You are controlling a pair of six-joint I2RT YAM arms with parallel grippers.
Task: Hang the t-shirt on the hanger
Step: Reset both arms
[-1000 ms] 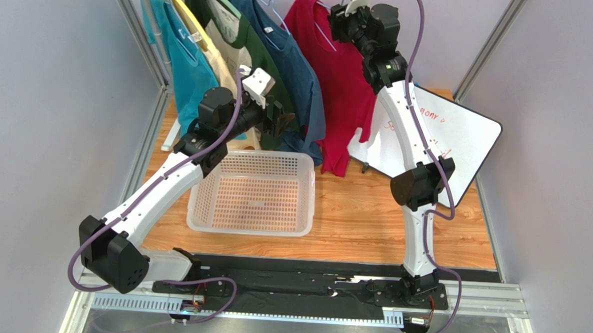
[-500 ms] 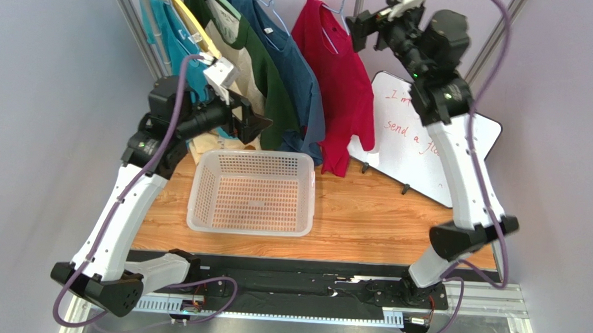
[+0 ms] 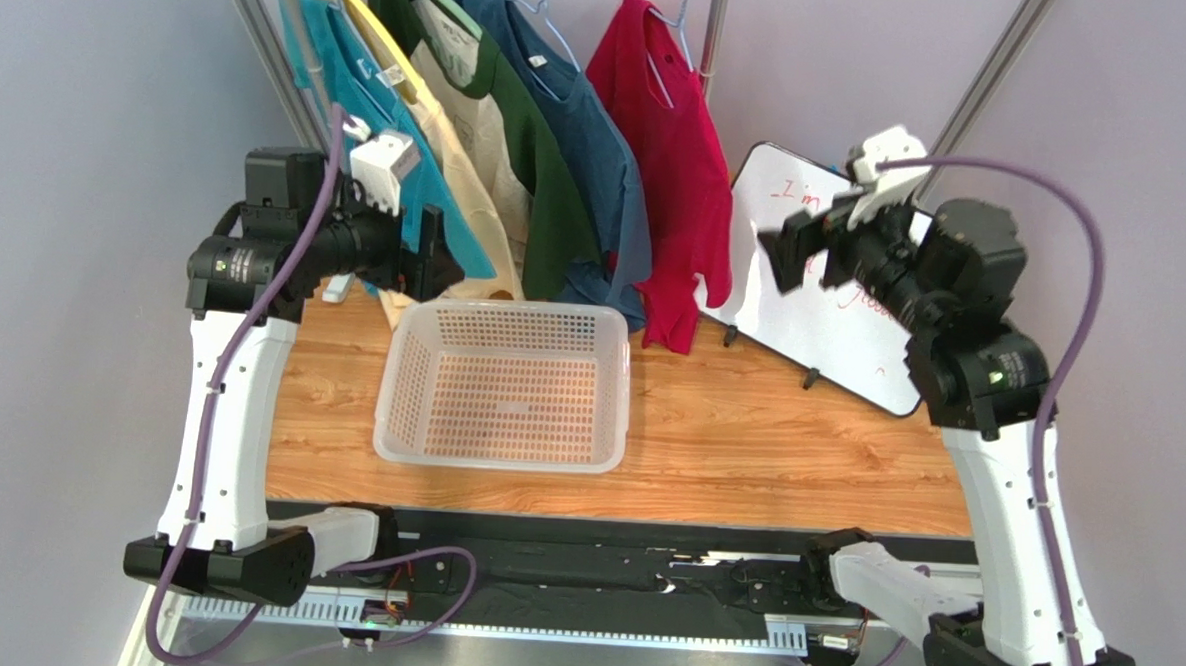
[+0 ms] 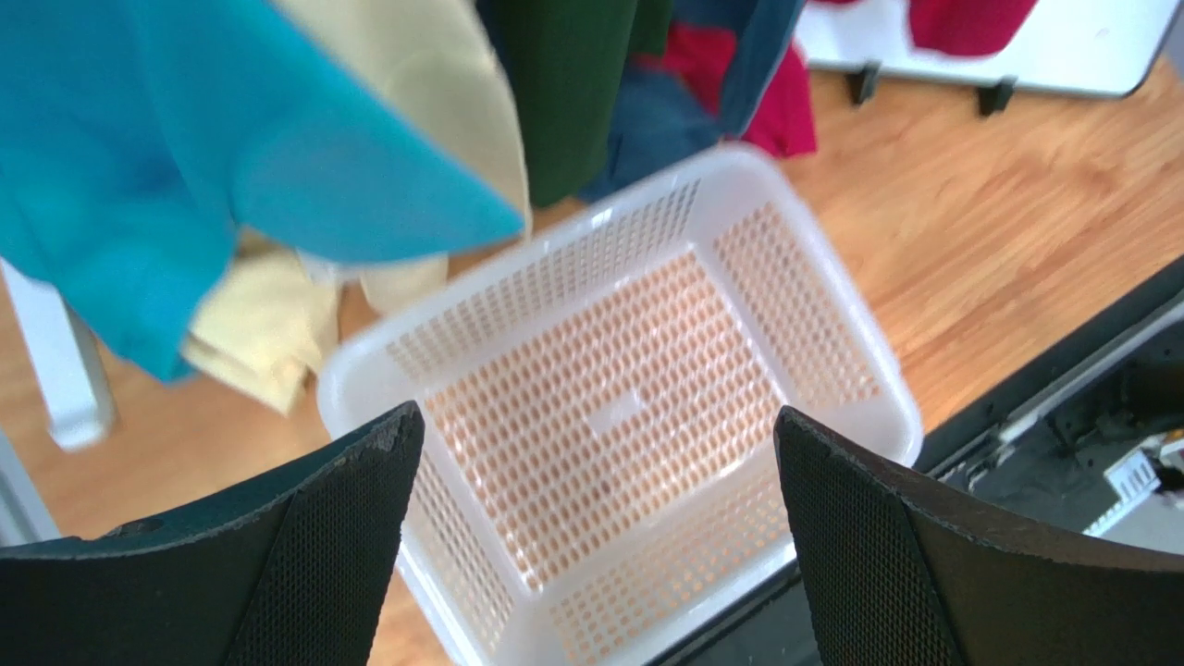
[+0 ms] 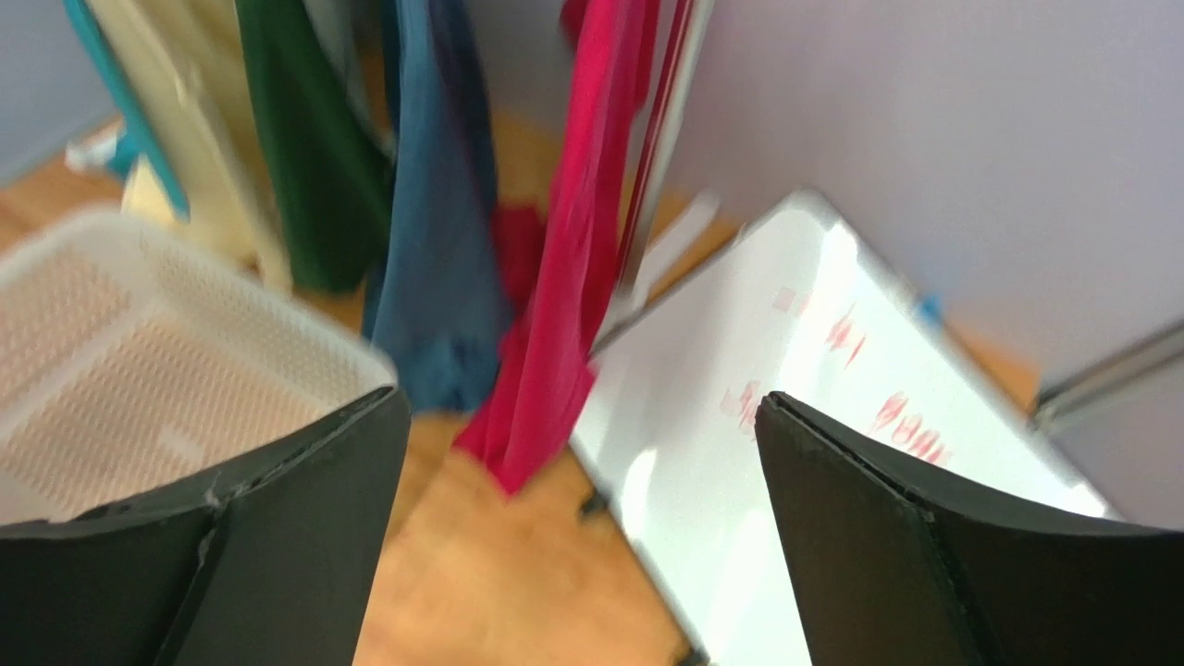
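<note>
Hanging on the light-blue hanger (image 3: 662, 75) at the rear rail, the red t-shirt (image 3: 685, 165) is rightmost in the row, beside a navy shirt (image 3: 600, 153).
On the wooden table (image 3: 760, 431) stand a whiteboard (image 3: 855, 322) and a white mesh basket (image 3: 400, 415). The left gripper (image 4: 595, 423) hovers above the basket and the right gripper (image 5: 577, 403) is near the whiteboard; both have their jaws spread wide and hold nothing.

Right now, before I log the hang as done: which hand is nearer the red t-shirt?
Right. The right hand hovers just right of the red t-shirt, before the whiteboard. The left hand sits past the navy shirt and green shirt, by the teal shirt.
</note>
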